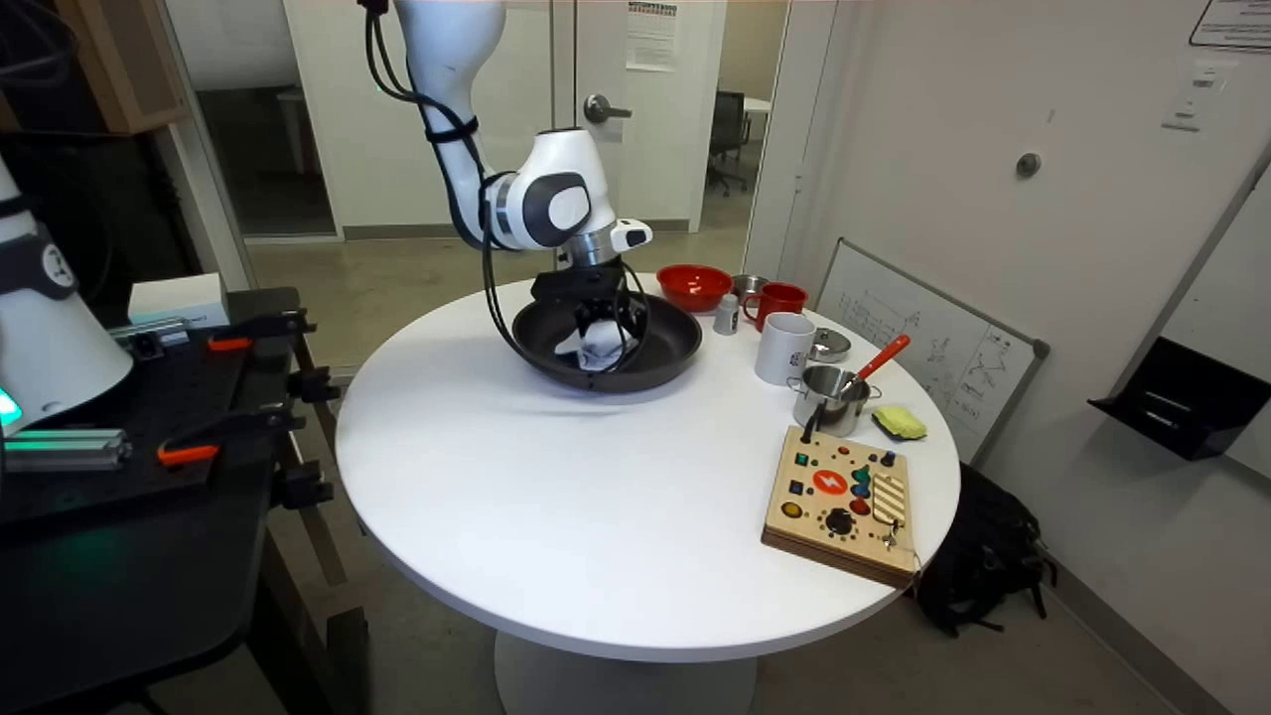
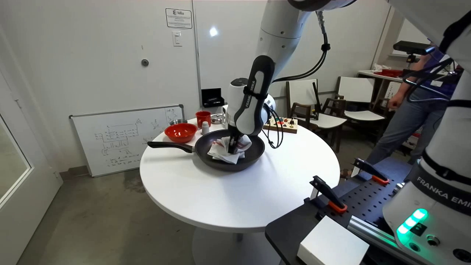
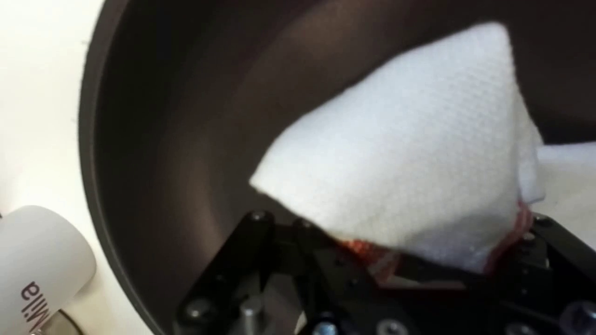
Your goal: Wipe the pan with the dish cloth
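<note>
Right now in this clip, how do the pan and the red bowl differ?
The pan is dark and wide; the red bowl is glossy and smaller. The pan has a long black handle; the red bowl shows none. Both are round, open at the top, and stand on the white table.

One pan (image 2: 254, 152), one cloth (image 3: 409, 149), two mugs (image 1: 782, 348), one sponge (image 1: 901, 423).
</note>
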